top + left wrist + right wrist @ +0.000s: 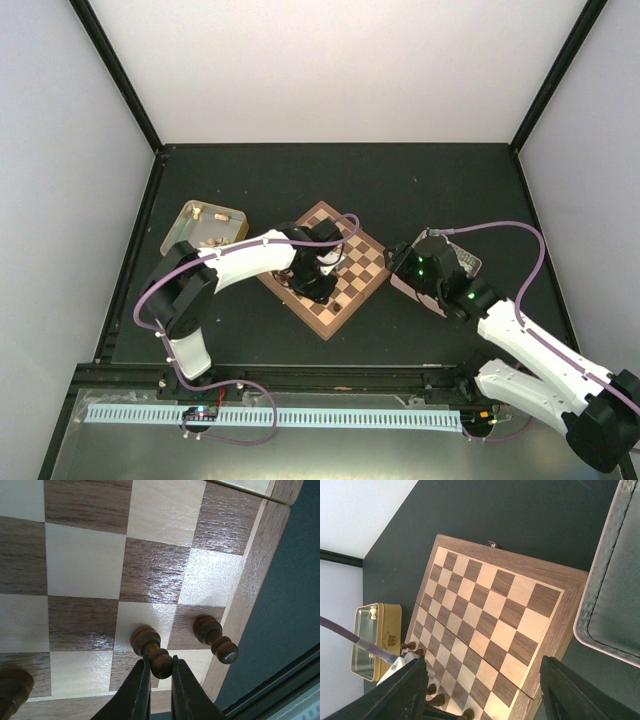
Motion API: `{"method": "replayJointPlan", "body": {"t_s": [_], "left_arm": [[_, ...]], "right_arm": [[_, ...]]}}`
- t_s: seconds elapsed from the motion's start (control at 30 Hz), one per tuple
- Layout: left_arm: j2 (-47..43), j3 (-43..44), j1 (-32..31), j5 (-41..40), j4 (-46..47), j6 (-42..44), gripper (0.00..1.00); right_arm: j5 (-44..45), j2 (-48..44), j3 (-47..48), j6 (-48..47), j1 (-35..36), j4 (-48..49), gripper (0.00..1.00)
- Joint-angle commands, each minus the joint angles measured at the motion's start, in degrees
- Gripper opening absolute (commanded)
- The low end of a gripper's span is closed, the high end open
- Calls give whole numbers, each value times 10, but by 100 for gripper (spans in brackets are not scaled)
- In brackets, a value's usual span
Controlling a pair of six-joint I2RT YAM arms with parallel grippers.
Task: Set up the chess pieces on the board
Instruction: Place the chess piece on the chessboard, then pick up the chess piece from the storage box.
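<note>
The board [350, 262] lies in the middle of the table, turned like a diamond. My left gripper [159, 662] is over its near corner and is shut on the head of a dark brown pawn [149, 641], whose base sits on a light square by the rim. A second dark pawn [216, 639] stands one square to the right, and another dark piece [12, 682] shows at the lower left. My right gripper [484, 659] is open and empty, above the board's [485, 605] right edge. Several dark pieces [437, 699] stand along the board's lower left side in that view.
A gold tray [203, 228] with pale pieces lies left of the board and also shows in the right wrist view [372, 640]. A pink-rimmed tray [615, 580] lies right of the board, partly under my right arm [540, 350]. Black table edges lie close by.
</note>
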Motion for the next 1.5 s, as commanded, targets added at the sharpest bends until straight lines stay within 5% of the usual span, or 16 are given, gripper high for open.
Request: {"method": "replayJointPlan", "body": {"t_s": [0.0,0.27,0.53,0.8,1.17,1.47], "left_arm": [[16,7,-3,5,6,9,12],[5,16,-4,-1,9,6,36],[-45,29,2,-48,14,1,40],[-189,-21,23,-115,116,-1,41],[-416,-157,23,-176,300,20,47],[-454,-188,23,-184,328,22,52]], "right_arm": [[17,-6,2,-5,-3,-4,63],[35,-21,4,-12,-3,-25,63],[106,-35,22,-50,-15,-95,63],[99,-14,6,-135,-114,-139,62],[22,137,-2,-212,-191,-86,53],[-22,245,12,-181,-202,-36,45]]}}
